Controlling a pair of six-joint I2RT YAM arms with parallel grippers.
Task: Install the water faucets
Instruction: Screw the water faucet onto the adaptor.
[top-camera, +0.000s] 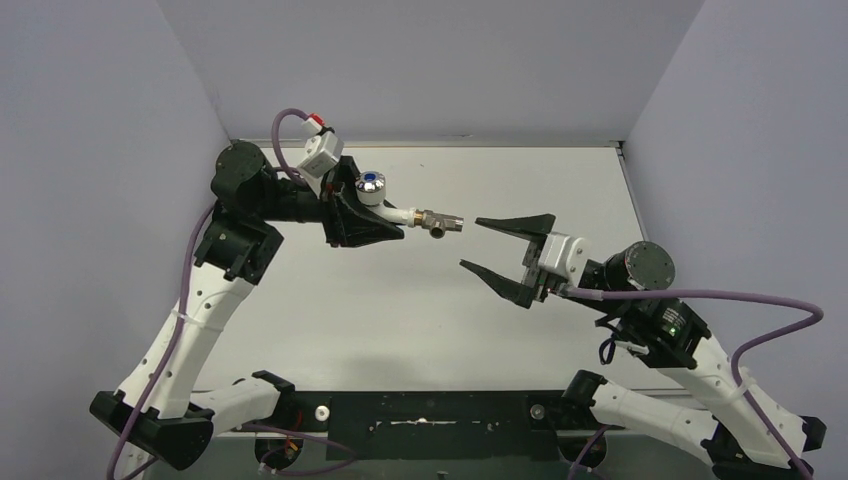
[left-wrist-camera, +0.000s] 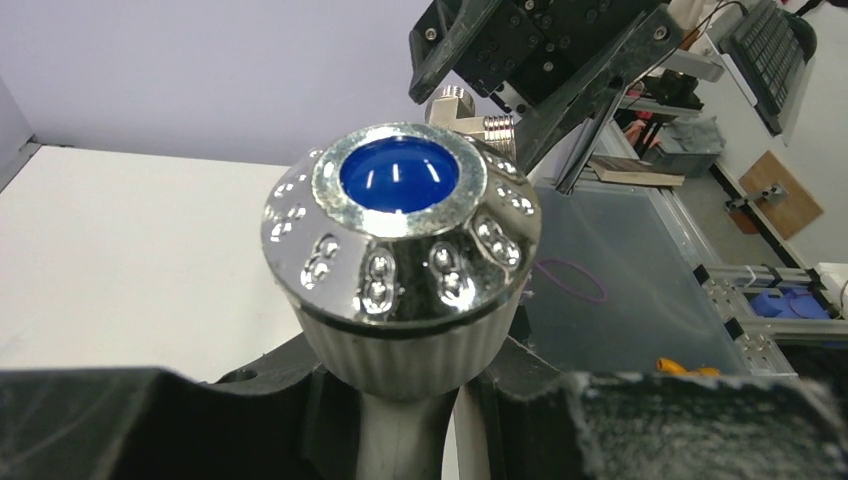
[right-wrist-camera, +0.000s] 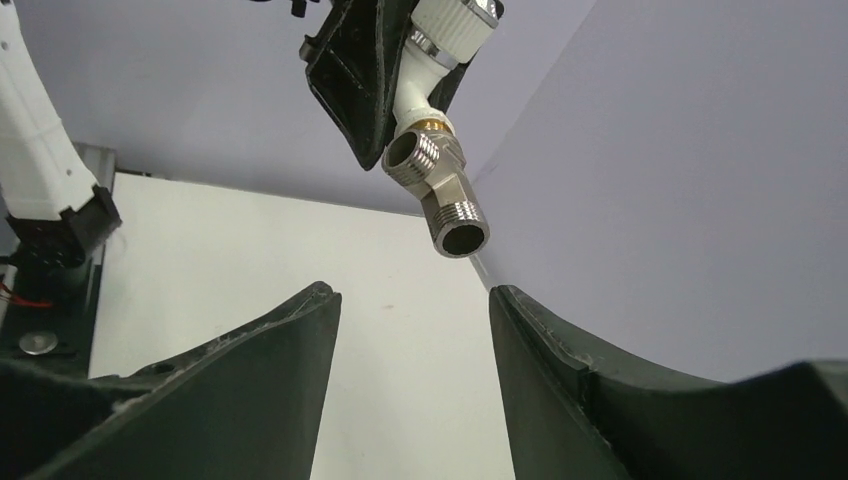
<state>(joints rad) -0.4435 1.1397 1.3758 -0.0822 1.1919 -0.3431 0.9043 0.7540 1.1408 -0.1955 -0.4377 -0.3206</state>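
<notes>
While the tap body (top-camera: 397, 212) is clamped in the left gripper (top-camera: 383, 225), upper middle of the top view, it is held in the air above the table (top-camera: 400, 330). The chrome knob (top-camera: 371, 183) is turned blue dot up. The threaded fitting (top-camera: 438, 222) is carried on the tap's free end and pointed toward frame right. The right gripper (top-camera: 470, 244) is spread wide, nothing held, just right of the fitting and apart from it. In the right wrist view, the fitting is framed above the parted fingers (right-wrist-camera: 250, 380).
</notes>
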